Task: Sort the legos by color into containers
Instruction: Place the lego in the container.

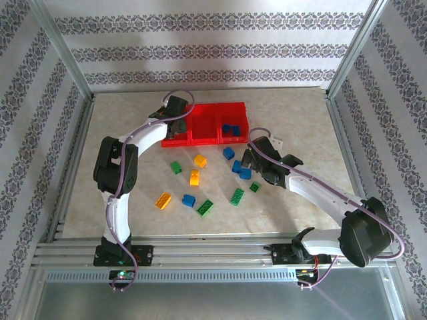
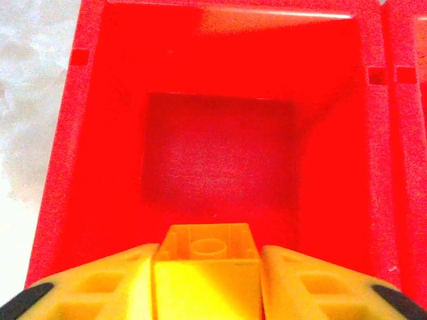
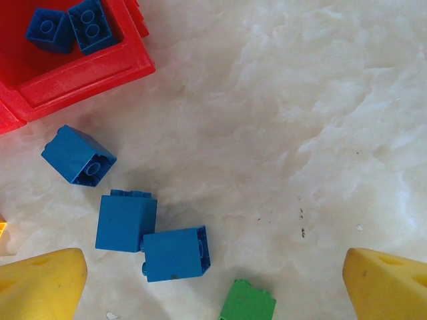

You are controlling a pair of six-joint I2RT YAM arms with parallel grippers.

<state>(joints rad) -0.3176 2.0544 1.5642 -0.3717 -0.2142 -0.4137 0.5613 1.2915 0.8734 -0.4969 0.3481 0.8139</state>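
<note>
While our left hand (image 2: 208,261) hangs over the left-end compartment of the red bins (image 1: 203,140), it's pinching a yellow brick (image 2: 207,257) between its yellow fingers (image 2: 100,283). We only get the brick's hollow underside, and its lower part runs off the bottom of the wrist view. Brick and fingers cover the near strip of that compartment's floor. From the top camera the arm blocks most of the same compartment, so we can't check inside it from there.

Our right hand (image 3: 213,287) is over the bench (image 3: 320,133) just in front of the bins' right end. Its fingers are spread wide, and only the two tips poke into the lower corners of its wrist view. Near the bins' right front corner sit three loose blue bricks (image 3: 125,221), the two farthest from the bins touching each other. A green brick (image 3: 248,303) beyond them is cut off by the frame edge. There's an orange sliver at the left edge, too little for us to say what it is.

Two more blue ones (image 3: 93,25) lie inside the right-end compartment, one clipped by the frame.

In front of the bins, the top camera shows more scattered yellow pieces (image 1: 199,160), green pieces (image 1: 205,208) and a lone blue piece (image 1: 189,200).
</note>
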